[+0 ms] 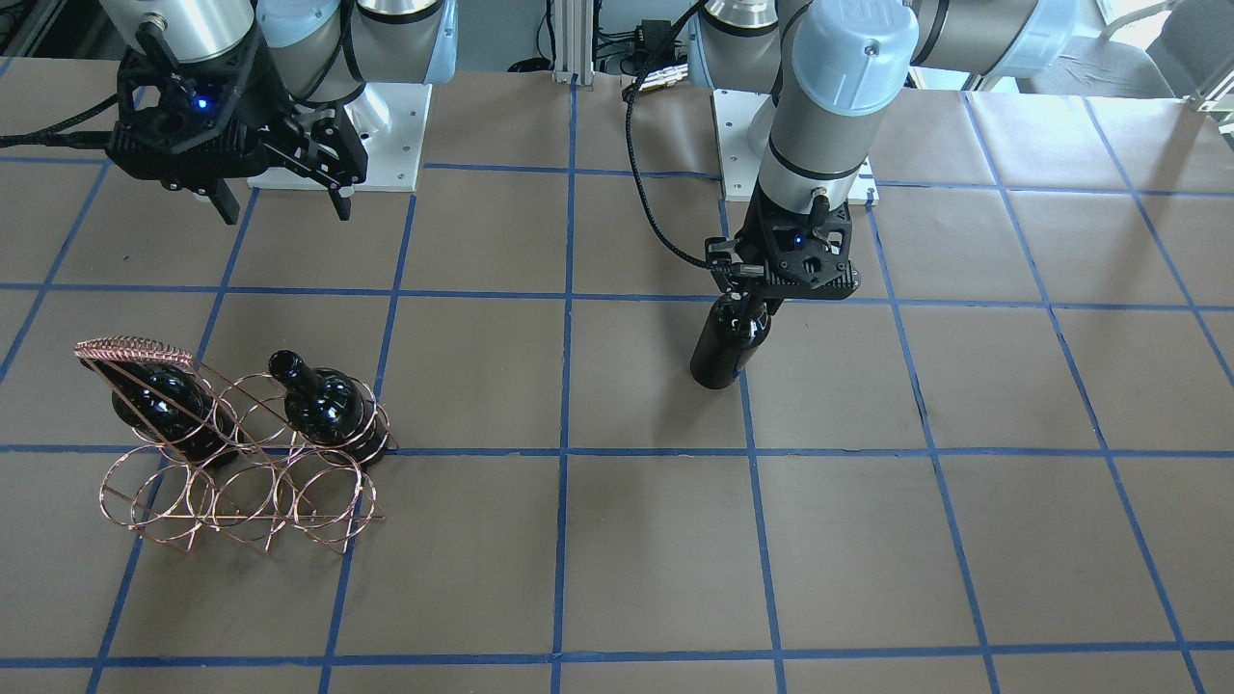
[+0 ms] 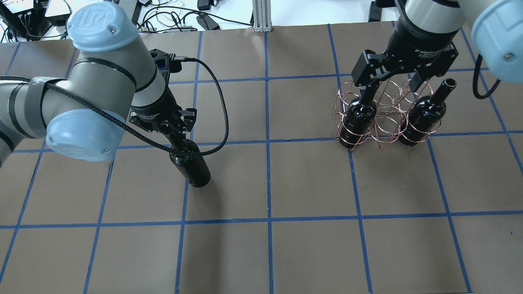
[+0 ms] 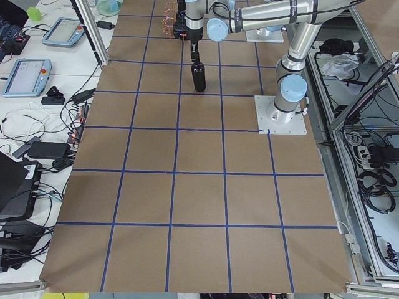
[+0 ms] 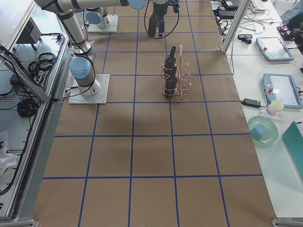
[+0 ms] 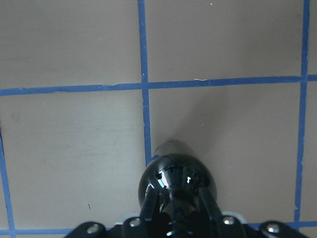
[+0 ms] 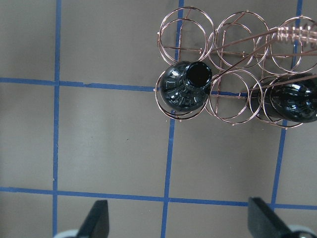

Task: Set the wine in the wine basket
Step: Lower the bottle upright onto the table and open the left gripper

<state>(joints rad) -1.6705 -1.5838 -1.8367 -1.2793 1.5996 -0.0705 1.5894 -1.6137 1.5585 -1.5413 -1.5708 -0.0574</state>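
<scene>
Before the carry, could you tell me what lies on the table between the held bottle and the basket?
Nothing: in the overhead view only bare table with blue tape lines separates the held bottle from the basket.

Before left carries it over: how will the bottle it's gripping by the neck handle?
The glossy glass wine bottle is probably slick and may slip in the left gripper. Held by its thin neck, the wide body below will likely swing. It could chip against the wine basket.
</scene>
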